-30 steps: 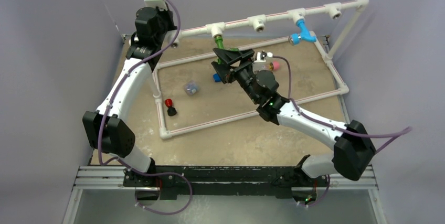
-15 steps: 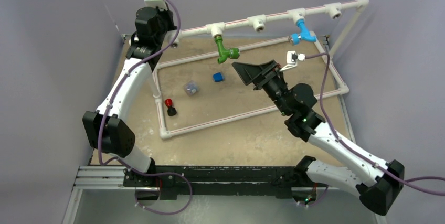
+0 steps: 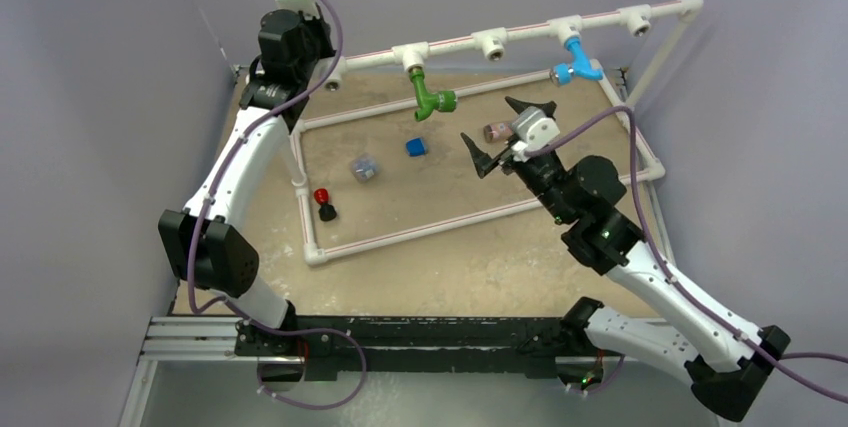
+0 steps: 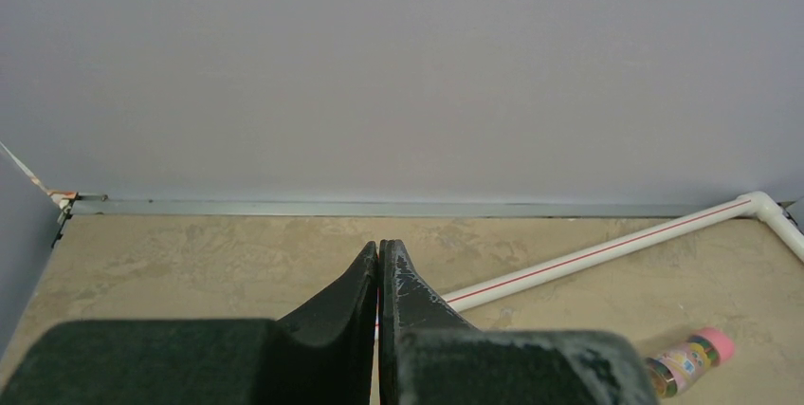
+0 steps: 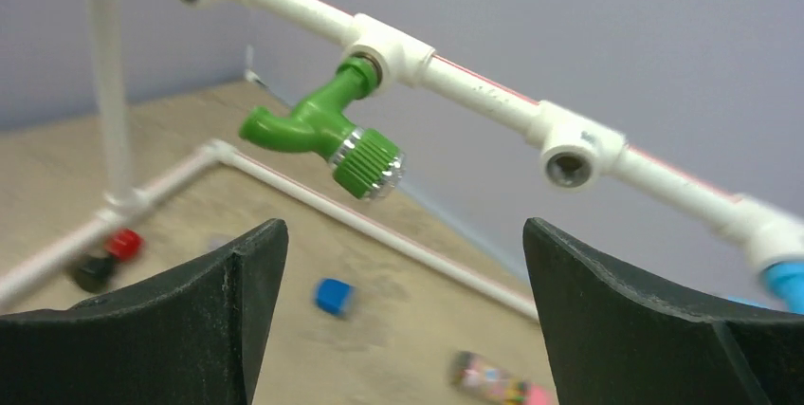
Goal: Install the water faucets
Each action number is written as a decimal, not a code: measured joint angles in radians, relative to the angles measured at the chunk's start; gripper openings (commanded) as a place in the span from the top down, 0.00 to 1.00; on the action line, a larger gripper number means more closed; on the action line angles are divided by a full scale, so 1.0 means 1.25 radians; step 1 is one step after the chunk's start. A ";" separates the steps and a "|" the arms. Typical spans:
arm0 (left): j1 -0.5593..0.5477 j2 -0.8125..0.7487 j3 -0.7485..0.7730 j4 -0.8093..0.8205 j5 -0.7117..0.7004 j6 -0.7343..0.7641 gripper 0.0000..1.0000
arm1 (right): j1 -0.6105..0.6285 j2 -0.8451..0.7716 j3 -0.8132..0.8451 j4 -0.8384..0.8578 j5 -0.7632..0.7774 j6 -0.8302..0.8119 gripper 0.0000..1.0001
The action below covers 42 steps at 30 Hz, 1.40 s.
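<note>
Our right gripper (image 5: pixel 403 244), jaws wide and empty, faces the green faucet (image 5: pixel 318 125) hanging near the far edge of the tabletop (image 5: pixel 57 177).

links (image 3: pixel 243 160): white | joints (image 3: pixel 215 252): black | cables (image 3: pixel 340 42): purple | end effector fingers (image 5: pixel 190 320): black, wedge-shaped

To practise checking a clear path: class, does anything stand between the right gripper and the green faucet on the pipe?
Nothing visible does. The open right gripper faces the green faucet across bare air; the blue cube and pink-capped cylinder lie on the table, below that line.
</note>
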State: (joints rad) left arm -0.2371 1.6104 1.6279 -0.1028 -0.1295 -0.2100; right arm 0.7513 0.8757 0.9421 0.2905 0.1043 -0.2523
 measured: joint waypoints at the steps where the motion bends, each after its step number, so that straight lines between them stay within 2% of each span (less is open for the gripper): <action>1: 0.000 0.001 0.002 -0.002 0.000 0.000 1.00 | 0.000 0.002 0.000 -0.001 -0.002 -0.038 0.05; 2: 0.000 0.002 0.005 -0.006 0.000 -0.003 1.00 | 0.000 0.007 -0.002 0.003 -0.007 -0.114 0.05; 8: 0.000 0.005 0.015 -0.023 0.001 -0.006 1.00 | 0.009 0.046 -0.015 0.074 -0.023 -0.368 0.04; 11: 0.000 0.006 0.018 -0.031 0.001 -0.006 1.00 | 0.050 0.086 -0.030 0.143 -0.016 -0.491 0.04; 17: 0.000 0.006 0.020 -0.036 0.001 -0.006 1.00 | 0.152 0.177 -0.070 0.259 0.006 -0.668 0.04; 21: 0.000 0.006 0.020 -0.036 0.001 -0.006 1.00 | 0.164 0.242 -0.072 0.352 0.036 -0.753 0.04; 27: 0.000 0.006 0.020 -0.036 0.001 -0.006 1.00 | 0.164 0.306 -0.071 0.437 0.081 -0.818 0.09; 36: 0.000 0.006 0.020 -0.036 0.002 -0.006 1.00 | 0.164 0.397 -0.018 0.453 0.119 -0.839 0.22; 39: 0.000 0.006 0.020 -0.036 0.002 -0.006 1.00 | 0.163 0.411 -0.003 0.455 0.122 -0.837 0.33; 42: 0.000 0.006 0.020 -0.036 0.002 -0.006 1.00 | 0.162 0.425 0.010 0.455 0.133 -0.831 0.48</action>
State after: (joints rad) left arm -0.2371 1.6176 1.6531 -0.1478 -0.1268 -0.2173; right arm 0.9543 1.4063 0.9546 0.8593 0.2710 -1.2907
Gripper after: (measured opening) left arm 0.002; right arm 0.642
